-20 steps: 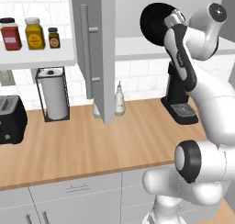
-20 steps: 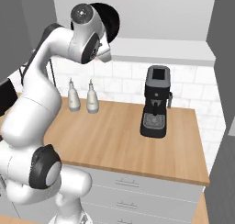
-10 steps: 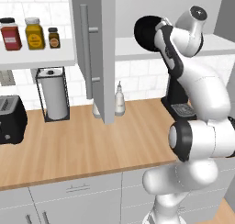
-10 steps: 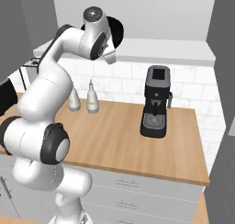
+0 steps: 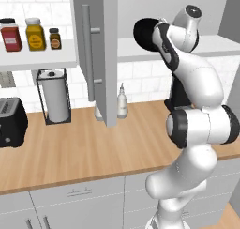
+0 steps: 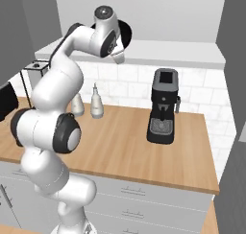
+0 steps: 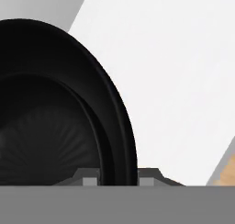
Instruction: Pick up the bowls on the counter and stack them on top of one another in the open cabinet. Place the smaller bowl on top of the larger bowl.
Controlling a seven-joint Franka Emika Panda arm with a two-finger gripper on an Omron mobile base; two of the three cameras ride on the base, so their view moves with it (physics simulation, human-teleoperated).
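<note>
My gripper (image 7: 118,177) is shut on the rim of a black bowl (image 7: 50,108), which stands on edge between the fingertips (image 7: 148,176). I cannot tell which of the two bowls it is. The bowl (image 5: 144,33) hangs high in front of the open cabinet's white shelf (image 5: 136,49), just right of the grey door (image 5: 104,54) with its bar handle (image 5: 86,49). From the right, the bowl (image 6: 127,32) peeks out behind the hand over the shelf (image 6: 168,50). The other bowl is out of view. The counter (image 5: 70,150) lies far below.
A black coffee machine (image 6: 163,106) stands on the counter at the right. Two bottles (image 6: 97,102) stand by the wall under the cabinet. A paper-towel stand (image 5: 55,96), a toaster (image 5: 9,121) and a shelf of spice jars (image 5: 33,35) are at the left.
The arm has swung the bowl a little left toward the cabinet opening, and its elbow has folded in closer. The grip on the bowl has not changed.
</note>
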